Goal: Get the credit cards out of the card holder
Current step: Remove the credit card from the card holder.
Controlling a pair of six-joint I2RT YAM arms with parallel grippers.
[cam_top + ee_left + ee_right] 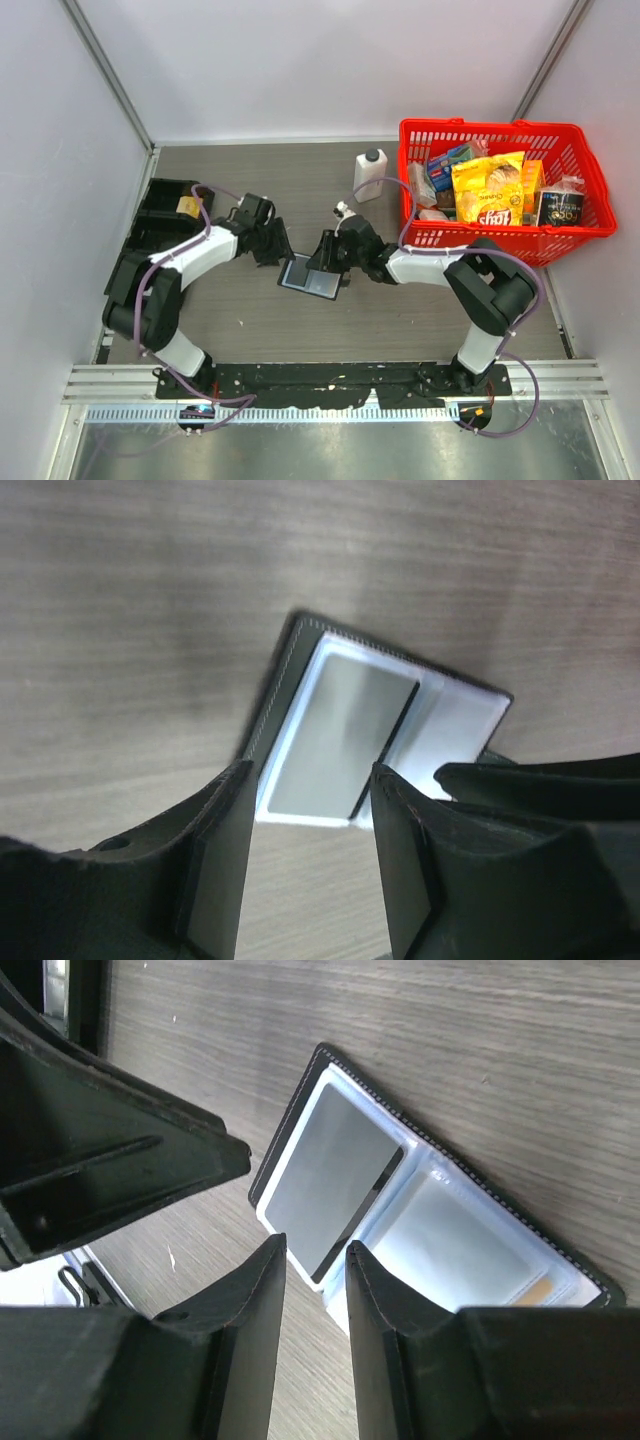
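Where the right gripper (315, 1255) crosses it, the card holder (450, 1230) is hidden.

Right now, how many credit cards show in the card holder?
2. One pale card with a dark edge lies in one pocket of the card holder; a second card, showing an orange corner, in the other pocket. More may be hidden.

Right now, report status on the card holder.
Left fingers open above card holder. Right fingers nearly closed at its edge, grip unclear. Cards in pockets. Bottle, basket well off.
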